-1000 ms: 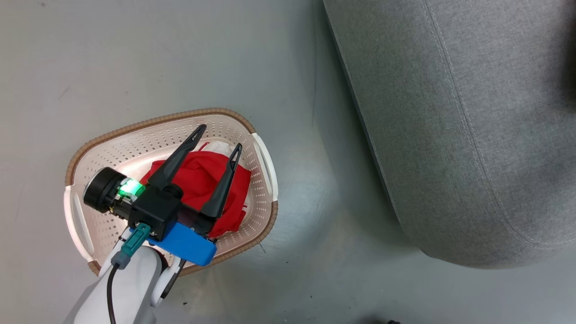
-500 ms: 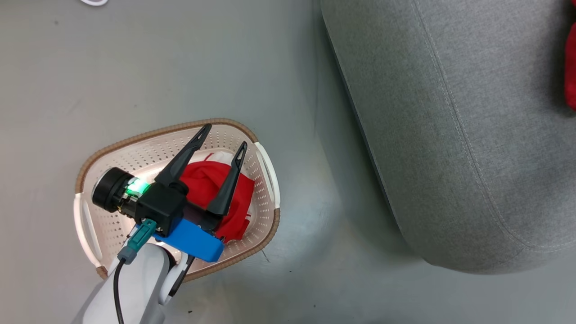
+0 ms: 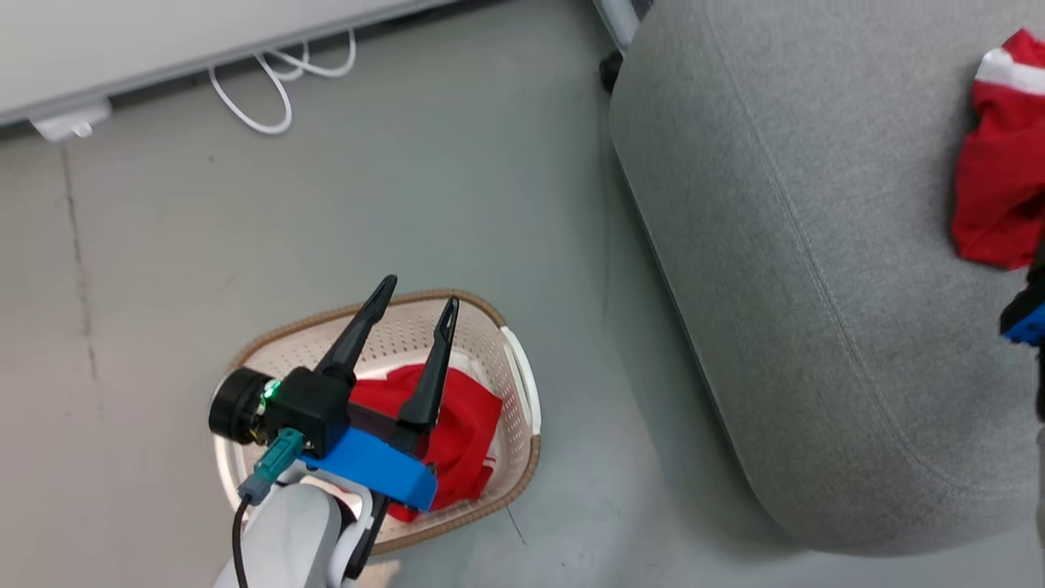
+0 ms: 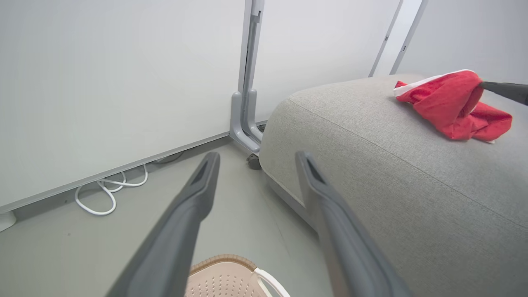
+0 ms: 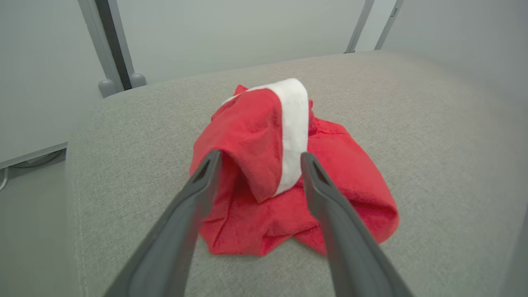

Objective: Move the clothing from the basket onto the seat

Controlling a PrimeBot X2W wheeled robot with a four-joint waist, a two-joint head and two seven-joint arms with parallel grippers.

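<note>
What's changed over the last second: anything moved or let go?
The head camera has moved, so the whole view shifted; the right gripper has opened and let go of a red garment. The garment lying on the seat has come into view, with the right gripper open, fingers either side of it. Unchanged: the left gripper open above the basket, red clothing still inside.

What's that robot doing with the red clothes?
It is moving clothes from the basket to the grey seat. One red garment lies on the seat between the open fingers of the right gripper. A second red garment sits in the basket, and the left gripper hangs open above it, empty.
</note>
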